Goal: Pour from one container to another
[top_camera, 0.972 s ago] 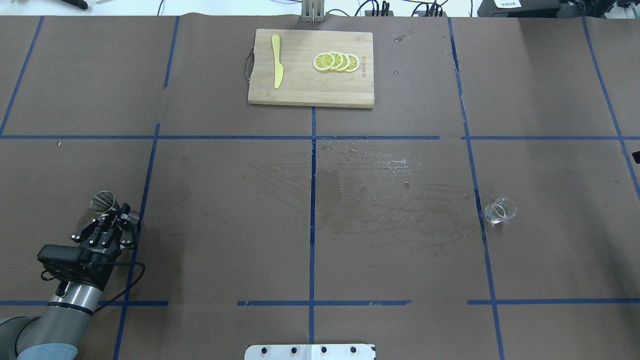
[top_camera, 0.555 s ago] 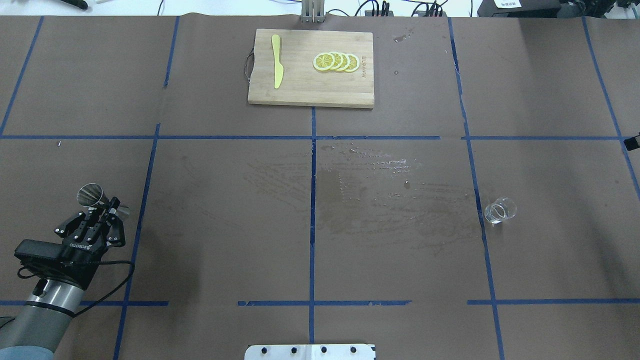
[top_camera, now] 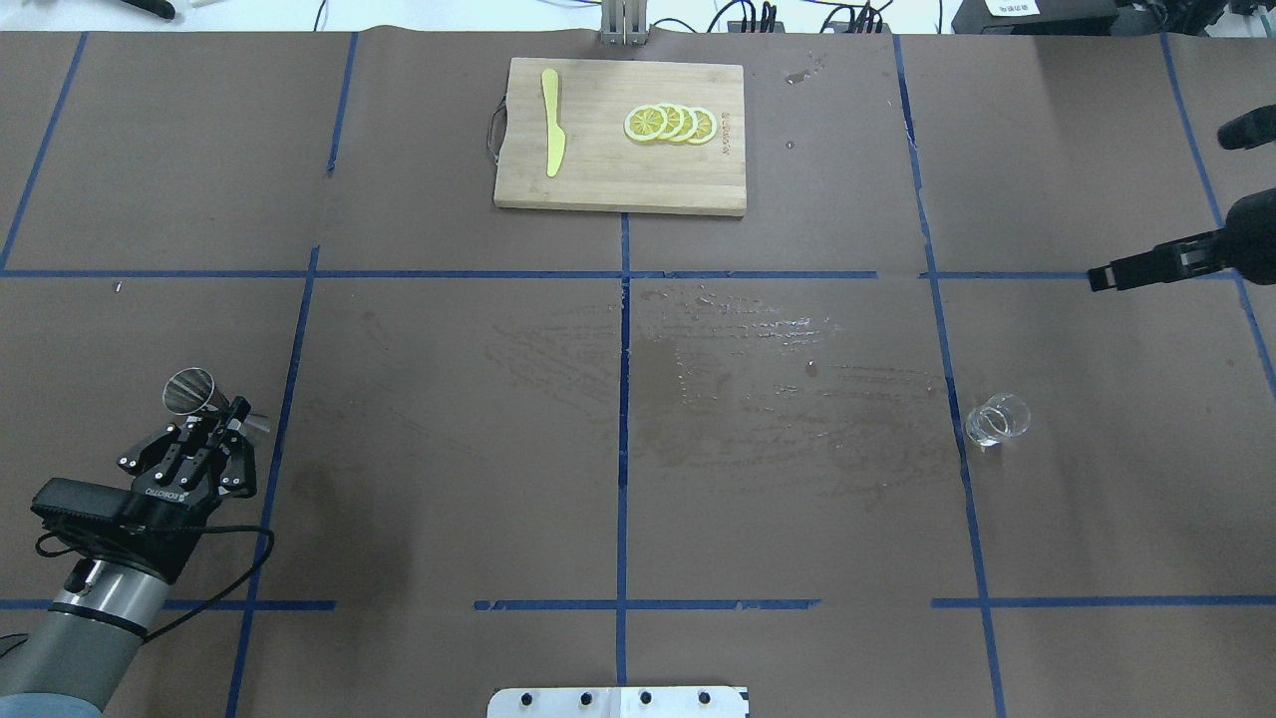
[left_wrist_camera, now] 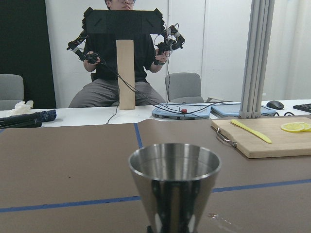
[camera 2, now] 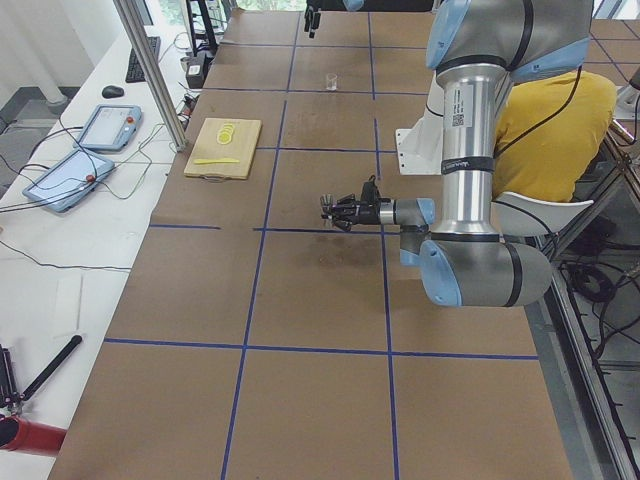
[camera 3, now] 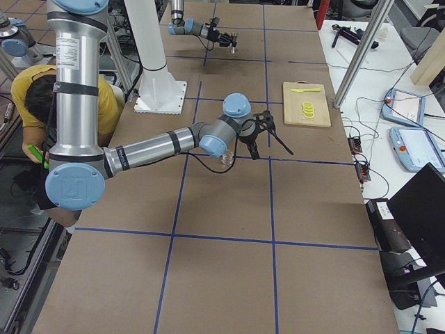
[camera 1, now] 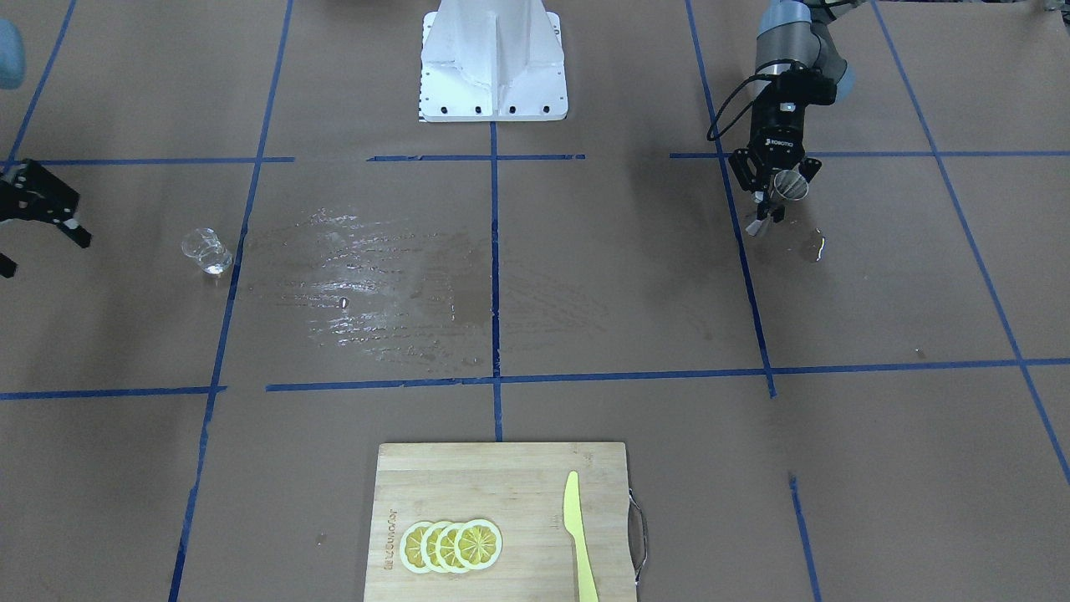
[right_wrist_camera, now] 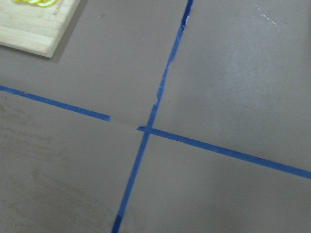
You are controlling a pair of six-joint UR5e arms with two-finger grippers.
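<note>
Table: brown paper cover, matte and faintly creased, divided into squares by blue tape. A glossy, streaked wet patch spreads around the centre.

Jigger: polished silvery metal, two cones joined at a narrow waist. In the left wrist view its upper cone stands upright with a round open mouth. The outside is mirror-bright and the inner wall duller. The contents cannot be seen. It is above the table's near left, and the left gripper clenches it at the waist. Its base is held clear of the paper.

Glass cup: small, clear, thin-walled and round, with bright glints on the rim. It stands alone on the right half, just right of a tape line at the edge of the wet patch. In the front-facing view the cup looks transparent throughout. Its fill level cannot be read.

Right gripper: black, jaws spread wide and released. It is at the right edge, well apart from the cup and farther from the robot.

Far centre: rectangular bamboo cutting board, pale grain, with a wire handle on its left end. On it lie four overlapping lemon slices and a flat yellow knife.
</note>
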